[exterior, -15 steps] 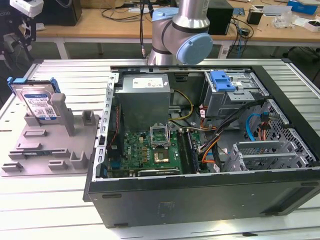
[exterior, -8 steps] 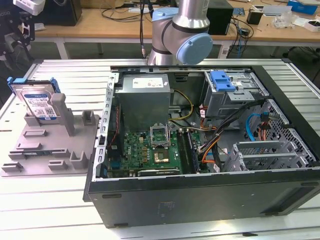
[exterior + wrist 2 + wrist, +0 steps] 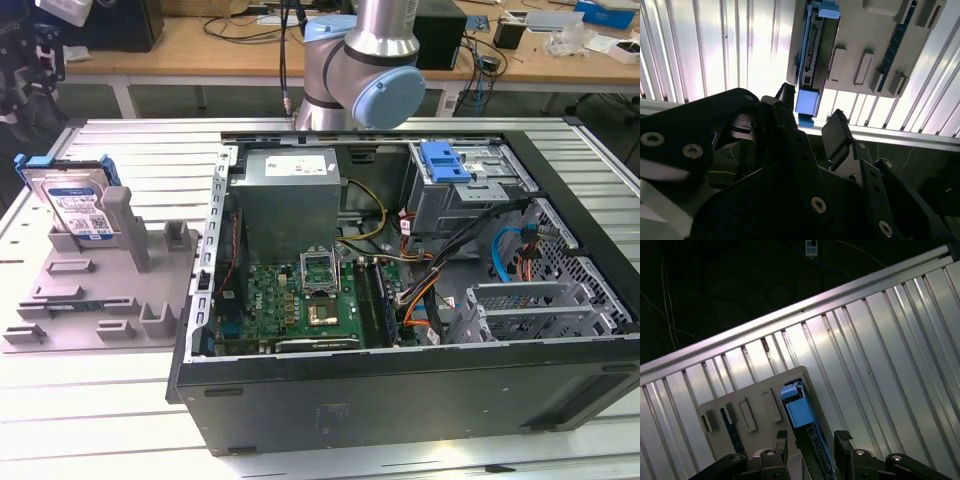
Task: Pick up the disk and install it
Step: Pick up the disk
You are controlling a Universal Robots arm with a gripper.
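part-open black gripper (image 3: 811, 438) hangs over the silver, blue-railed rectangular disk (image 3: 78, 205), exterior view's upper left; a skewed descent could topple it.

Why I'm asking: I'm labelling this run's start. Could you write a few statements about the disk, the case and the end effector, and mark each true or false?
1. The disk stands on edge in the grey fixture plate. True.
2. The disk is already seated inside the computer case. False: it is on the fixture plate, to the exterior view's left of the case.
3. The end effector is open. True: in the first wrist view its fingers stand apart, with the disk's edge seen between them.
4. The computer case is closed up. False: it lies open, with the motherboard exposed.
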